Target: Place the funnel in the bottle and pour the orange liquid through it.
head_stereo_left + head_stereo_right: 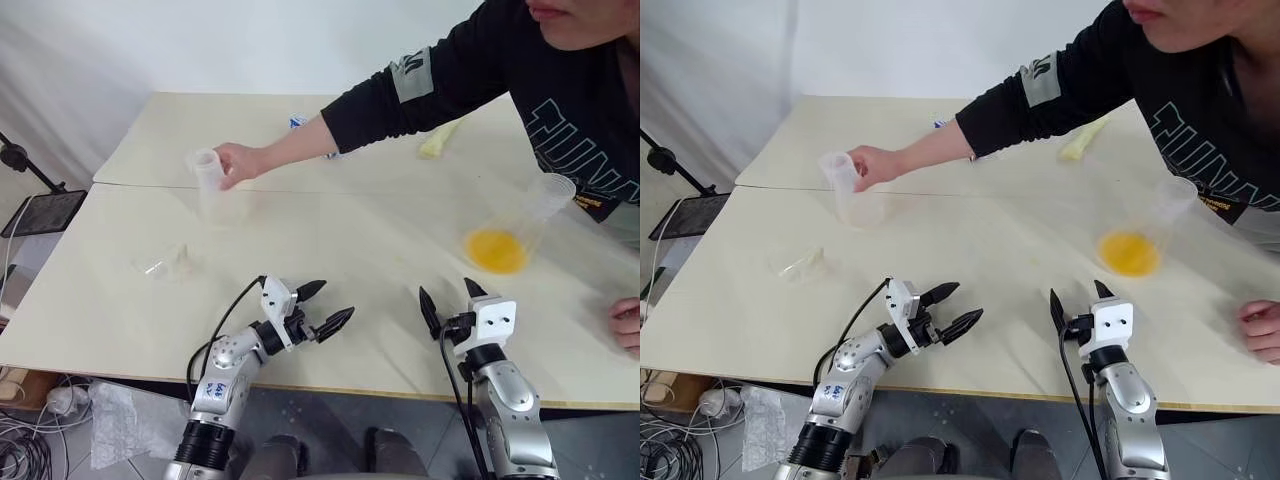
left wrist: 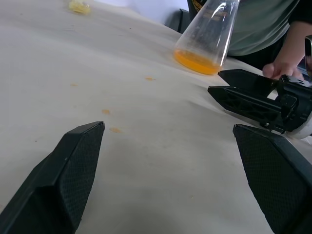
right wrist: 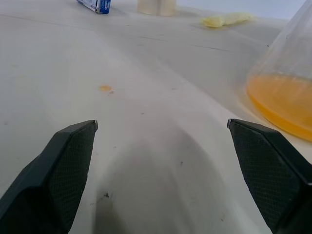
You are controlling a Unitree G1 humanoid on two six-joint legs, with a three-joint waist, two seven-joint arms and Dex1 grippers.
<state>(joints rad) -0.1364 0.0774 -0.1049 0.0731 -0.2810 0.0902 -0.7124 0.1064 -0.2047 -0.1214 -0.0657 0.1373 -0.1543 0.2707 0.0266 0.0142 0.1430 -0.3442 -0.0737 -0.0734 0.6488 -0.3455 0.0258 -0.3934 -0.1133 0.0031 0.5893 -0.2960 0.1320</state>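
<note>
Left eye view has the funnel lying on its side on the desk, over on the left half, a bit nearer the robot than the bottle. It's clear plastic so it barely shows against the pale top. The bottle stands upright further back on the left, right by the seam where the two desk tops meet, and a person's hand is wrapped around it, arm in a black sleeve reaching across from the far right.

The orange liquid sits as a small pool in the bottom of a clear flask on the right side of the desk, well apart from the bottle and funnel. The flask looks tilted, mouth leaning away to the right. The person's other hand rests on the desk at the right edge.

Both tools hang over the near edge of the desk, holding nothing. The left tool has its fingers spread, pointing toward the right. The right tool is spread wide too, pointing forward with the flask ahead of it and a little to the right.

Further back there's a pale yellow packet and a small blue and white box. A few little orange drips dot the desk.
</note>
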